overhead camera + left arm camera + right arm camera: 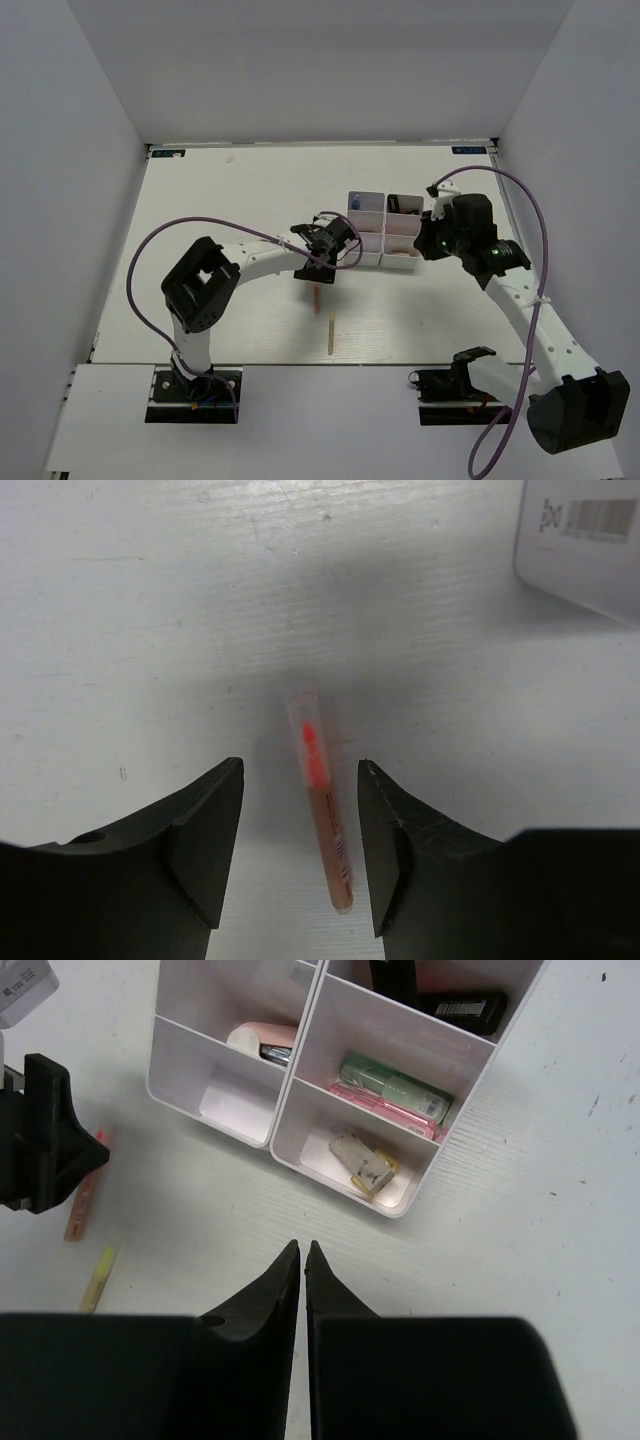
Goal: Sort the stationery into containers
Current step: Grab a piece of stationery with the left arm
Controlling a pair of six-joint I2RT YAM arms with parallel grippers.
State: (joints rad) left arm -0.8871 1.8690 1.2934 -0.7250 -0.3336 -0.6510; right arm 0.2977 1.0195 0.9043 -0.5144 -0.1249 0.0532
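A thin pink stick lies on the table between the fingers of my left gripper, which is open with a gap on each side of the stick. From above, the stick lies just in front of the left gripper. A thin yellow stick lies nearer the front edge. The white containers stand to the right of the left gripper. In the bins are a green marker, a pink marker, a tan eraser and a black item. My right gripper is shut and empty, at the right side of the containers.
A white corner with a barcode label shows at the upper right of the left wrist view. The left gripper's black finger hides part of the pink stick in the right wrist view. The yellow stick lies just below it.
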